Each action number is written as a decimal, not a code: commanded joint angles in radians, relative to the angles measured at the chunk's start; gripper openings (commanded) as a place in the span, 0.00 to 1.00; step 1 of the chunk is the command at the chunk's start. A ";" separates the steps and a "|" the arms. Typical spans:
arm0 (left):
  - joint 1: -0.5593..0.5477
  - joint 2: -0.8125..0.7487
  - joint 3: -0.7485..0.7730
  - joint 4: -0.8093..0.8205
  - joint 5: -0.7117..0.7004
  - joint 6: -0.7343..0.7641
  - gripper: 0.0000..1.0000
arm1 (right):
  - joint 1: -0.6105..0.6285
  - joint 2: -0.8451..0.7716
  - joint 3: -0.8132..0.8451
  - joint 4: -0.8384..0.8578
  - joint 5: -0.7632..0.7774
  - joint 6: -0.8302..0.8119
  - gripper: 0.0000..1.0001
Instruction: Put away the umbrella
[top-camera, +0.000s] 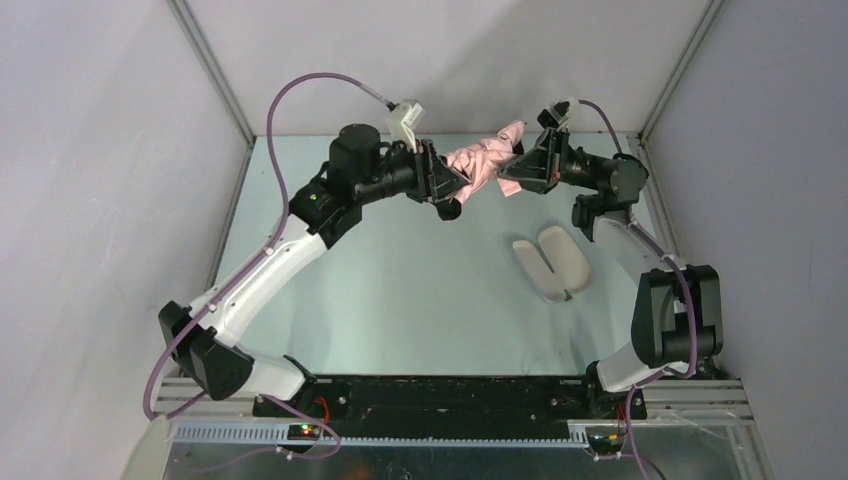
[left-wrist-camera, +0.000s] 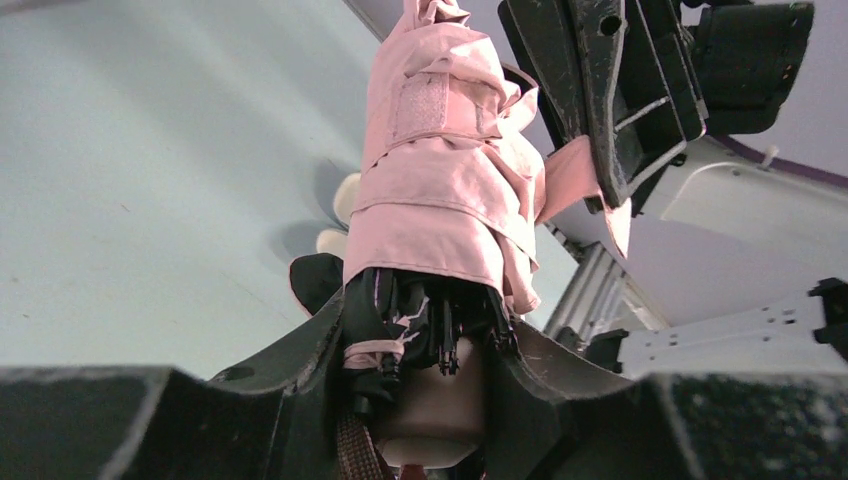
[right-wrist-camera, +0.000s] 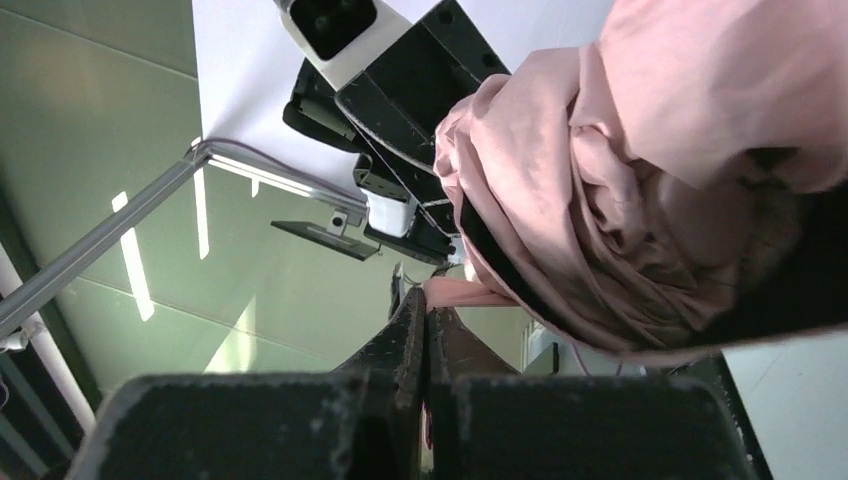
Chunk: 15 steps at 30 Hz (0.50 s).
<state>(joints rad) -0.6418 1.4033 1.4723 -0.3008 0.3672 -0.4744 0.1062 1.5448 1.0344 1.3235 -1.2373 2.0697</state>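
Note:
The folded umbrella (top-camera: 487, 160) is held up above the far end of the table between both arms, its pale pink canopy (left-wrist-camera: 440, 180) bunched with the black underside and dark ribs showing at the base. My left gripper (left-wrist-camera: 425, 330) is shut around the handle end (left-wrist-camera: 440, 400). My right gripper (right-wrist-camera: 427, 315) is shut, pinching a thin pink strap (right-wrist-camera: 465, 293) that hangs off the umbrella (right-wrist-camera: 620, 200). In the top view my left gripper (top-camera: 445, 185) and right gripper (top-camera: 512, 180) meet at the bundle from opposite sides.
A cream hard case (top-camera: 552, 262) lies open in two halves on the green table (top-camera: 400, 290), right of centre, below the raised umbrella. Grey walls with metal corner posts (top-camera: 215, 70) enclose the table on three sides.

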 joint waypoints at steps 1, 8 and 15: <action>-0.007 -0.001 -0.068 -0.083 -0.107 0.209 0.00 | 0.033 -0.073 0.098 -0.030 0.069 0.248 0.00; -0.058 0.003 -0.062 -0.131 -0.247 0.332 0.00 | 0.068 -0.097 0.097 -0.147 0.082 0.172 0.00; -0.127 -0.052 -0.154 -0.050 -0.281 0.559 0.00 | 0.071 -0.107 0.102 -0.241 0.118 0.121 0.00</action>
<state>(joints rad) -0.7437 1.3621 1.3945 -0.2344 0.1684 -0.1345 0.1711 1.5394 1.0542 1.0561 -1.2369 2.0689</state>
